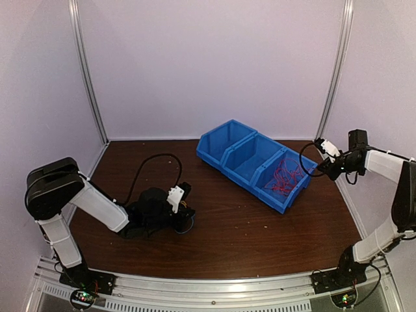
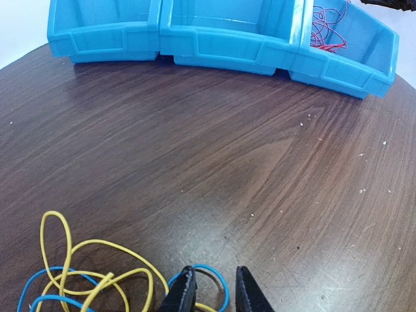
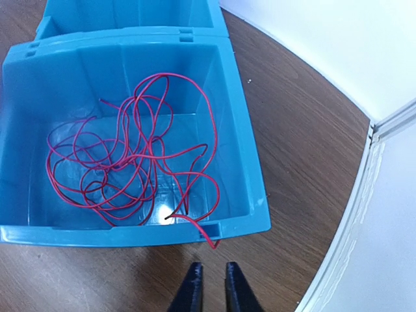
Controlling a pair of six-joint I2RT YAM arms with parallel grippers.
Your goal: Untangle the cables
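The left end effector (image 2: 214,296) is slightly parted and grips nothing, low over the tangled yellow and blue cables (image 2: 97,276) on the bench (image 2: 227,162). The right end effector (image 3: 213,289), also slightly parted and empty, hovers beside the end bin (image 3: 239,123), where a red cable (image 3: 130,169) lies.
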